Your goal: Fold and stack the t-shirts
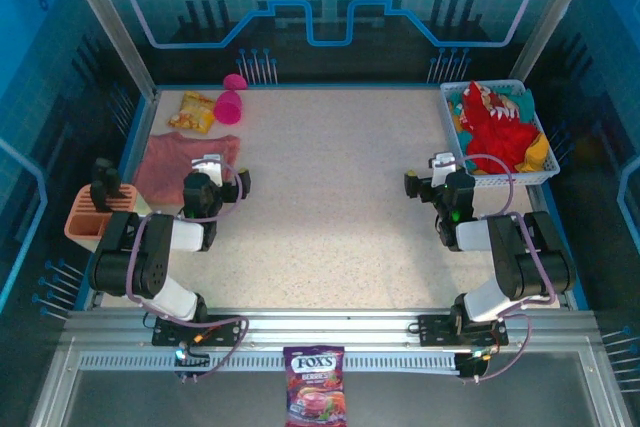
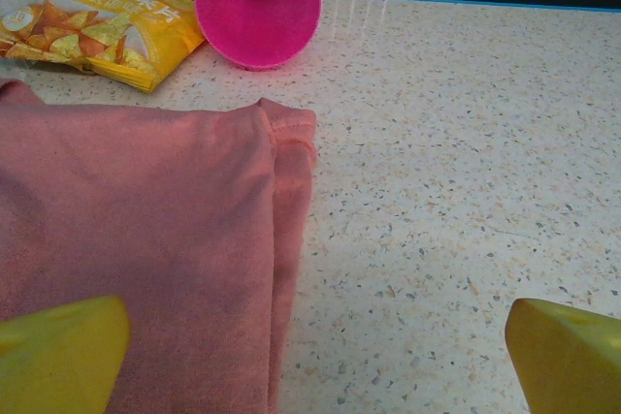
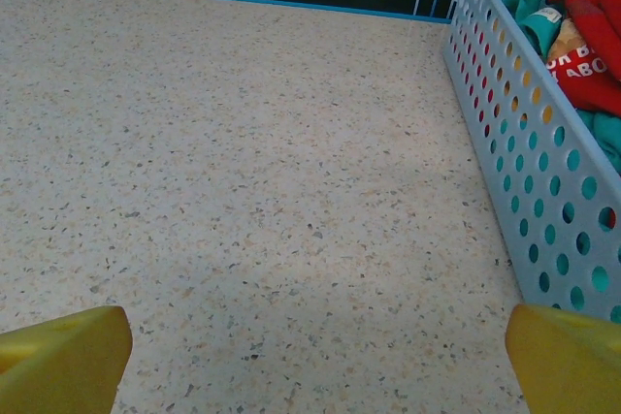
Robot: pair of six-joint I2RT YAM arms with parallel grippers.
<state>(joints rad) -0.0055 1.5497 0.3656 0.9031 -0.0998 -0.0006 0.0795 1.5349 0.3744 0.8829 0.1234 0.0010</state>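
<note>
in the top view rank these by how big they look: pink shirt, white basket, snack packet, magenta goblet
1. white basket, largest
2. salmon-pink t-shirt, somewhat smaller
3. snack packet and magenta goblet: both small and look about alike, so I would not rank one over the other

One salmon-pink t-shirt (image 1: 172, 159); one red t-shirt (image 1: 500, 129) (in the one basket (image 1: 546, 176)); one goblet (image 1: 229, 103); one snack packet (image 1: 195, 112); one candy bag (image 1: 314, 385).
</note>
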